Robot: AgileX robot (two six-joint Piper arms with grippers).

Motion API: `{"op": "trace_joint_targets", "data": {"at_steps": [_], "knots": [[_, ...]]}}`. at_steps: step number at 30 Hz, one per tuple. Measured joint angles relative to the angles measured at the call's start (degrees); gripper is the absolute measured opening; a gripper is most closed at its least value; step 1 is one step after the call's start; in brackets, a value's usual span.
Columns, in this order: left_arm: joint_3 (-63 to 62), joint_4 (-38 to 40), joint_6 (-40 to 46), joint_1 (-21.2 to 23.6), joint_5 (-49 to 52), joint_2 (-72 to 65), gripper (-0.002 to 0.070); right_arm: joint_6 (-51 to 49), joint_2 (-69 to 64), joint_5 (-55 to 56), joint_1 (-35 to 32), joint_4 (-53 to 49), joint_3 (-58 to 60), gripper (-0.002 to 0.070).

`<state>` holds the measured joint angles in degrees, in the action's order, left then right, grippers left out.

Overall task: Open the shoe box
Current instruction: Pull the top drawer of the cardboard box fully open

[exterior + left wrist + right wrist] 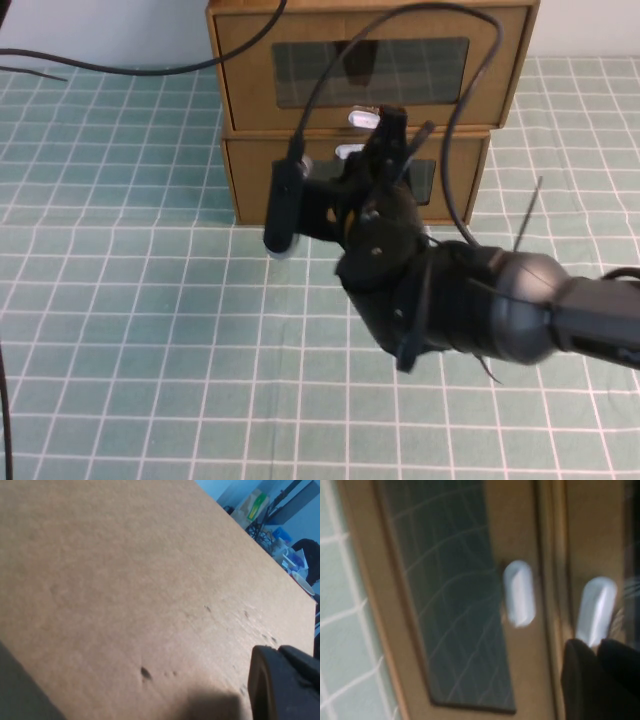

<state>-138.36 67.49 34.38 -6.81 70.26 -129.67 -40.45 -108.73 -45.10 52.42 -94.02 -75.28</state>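
Approach step: my right gripper (400,122), pinched nearly together and holding nothing, is at the stacked brown cardboard windowed shoe boxes (250,180) at the table's far side, just beside a white plastic pull tab (595,607), probably the upper box's. Next: spread, clamp the tab, pull straight out. My left gripper (282,687) sits against plain brown cardboard; can't tell its state.

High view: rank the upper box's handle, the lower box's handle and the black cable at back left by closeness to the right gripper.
1. Upper box's handle, just left of the right gripper.
2. Lower box's handle, below that, left.
3. Black cable, far back left.
Left gripper: beside plain cardboard, outside this view.
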Motion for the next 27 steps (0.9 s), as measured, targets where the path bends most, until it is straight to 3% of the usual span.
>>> {"op": "trace_joint_targets", "data": {"at_steps": [6,12,27], "knots": [[0.0,-1.65,-0.12,-0.51,-0.13,0.11,-0.0005,-1.07,-3.03,-0.6,-1.45,-0.22,-6.47,0.0187],[-0.11,-8.28,-1.38,-3.1,-1.55,0.96,-0.0006,-1.84,-3.82,-1.77,-2.69,-0.25,-7.44,0.0312],[-10.05,-21.13,-4.12,-8.42,0.91,0.23,-0.0005,-3.0,-4.83,-0.33,-5.04,-0.25,-7.44,0.0333]]}}
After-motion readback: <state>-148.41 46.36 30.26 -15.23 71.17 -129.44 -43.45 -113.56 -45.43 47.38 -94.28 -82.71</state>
